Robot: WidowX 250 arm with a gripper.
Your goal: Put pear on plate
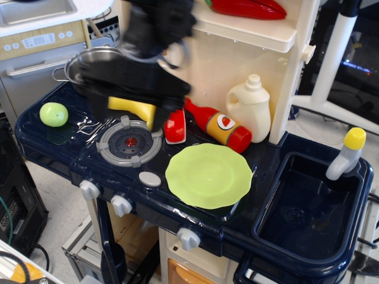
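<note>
The pear (54,114) is a small yellow-green round fruit at the far left of the dark blue toy stove top. The plate (208,175) is flat and lime green, lies at the front middle and has nothing on it. My gripper (135,89) is a black, motion-blurred mass above the banana and the pot, to the right of the pear and apart from it. The blur hides how its jaws stand. Nothing shows in them.
A steel pot (89,64) and a yellow banana (141,110) are partly hidden behind the arm. A grey burner (129,142), a red cup (174,126), a ketchup bottle (220,126) and a white jug (251,107) stand mid-counter. The sink (308,207) and faucet (346,151) are at the right.
</note>
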